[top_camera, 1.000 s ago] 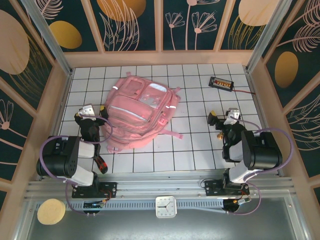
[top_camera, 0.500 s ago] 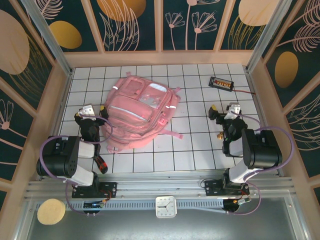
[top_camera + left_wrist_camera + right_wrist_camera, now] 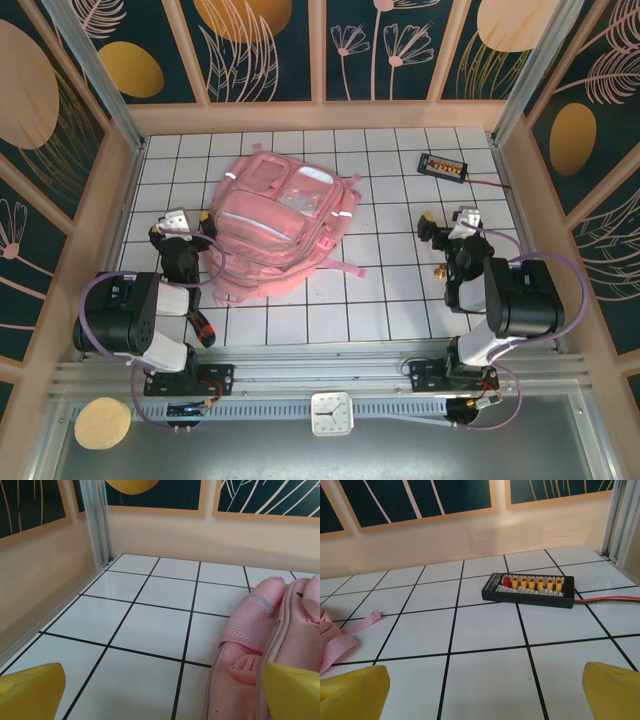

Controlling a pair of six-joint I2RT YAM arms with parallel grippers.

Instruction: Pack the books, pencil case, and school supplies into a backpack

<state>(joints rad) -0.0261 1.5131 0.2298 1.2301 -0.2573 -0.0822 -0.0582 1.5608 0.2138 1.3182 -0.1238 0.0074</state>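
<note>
The backpack (image 3: 280,225) lies flat on the table (image 3: 400,300), and its long axis runs away from the arms, leaning a little to the right at the far end. It is just beside the left claw (image 3: 180,235), on that claw's right side. In the left wrist view the pink side of the backpack (image 3: 270,640) is ahead and to the right of the left claw (image 3: 162,700), close to its right fingertip. From the right claw (image 3: 432,245) the backpack is well apart, to the left. Only a loose pink strap (image 3: 345,635) reaches the left edge of the right wrist view, and straight ahead of the right claw (image 3: 482,695) there is a black box (image 3: 527,587) with orange plugs.

Both claws are released, with the jaws spread wide and nothing between them.

I judge that the left arm is the nearer one for any work on the backpack, and it must turn to its right to reach it.

Compared with one second ago, the right claw has moved a little toward the far side. The left claw and the backpack have stayed in place.
</note>
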